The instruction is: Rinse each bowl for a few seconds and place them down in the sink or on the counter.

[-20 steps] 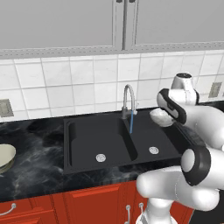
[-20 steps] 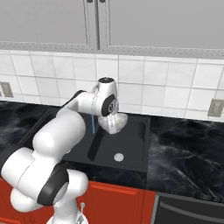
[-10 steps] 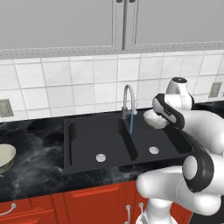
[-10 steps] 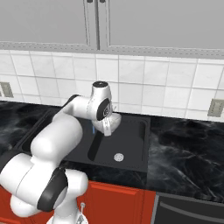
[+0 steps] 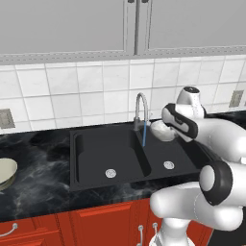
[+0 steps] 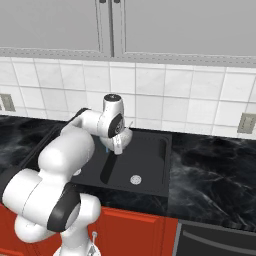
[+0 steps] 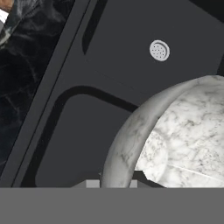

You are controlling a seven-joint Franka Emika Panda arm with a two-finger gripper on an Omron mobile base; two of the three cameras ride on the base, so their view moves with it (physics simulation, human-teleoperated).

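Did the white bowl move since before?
Yes. The gripper carried the white bowl leftward, closer to the faucet and its water stream.

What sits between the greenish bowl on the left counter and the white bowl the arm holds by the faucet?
In the left base view, between the greenish bowl and the held white bowl lie bare counter, the sink's left basin, and the faucet with its running stream.

white-grey bowl (image 5: 162,130) held tilted over the sink (image 5: 96,153), seemingly beside the faucet stream (image 5: 143,138).

wall: white tiles (image 5: 91,91) | cabinets: grey uppers (image 5: 62,24), red lowers (image 5: 96,223)
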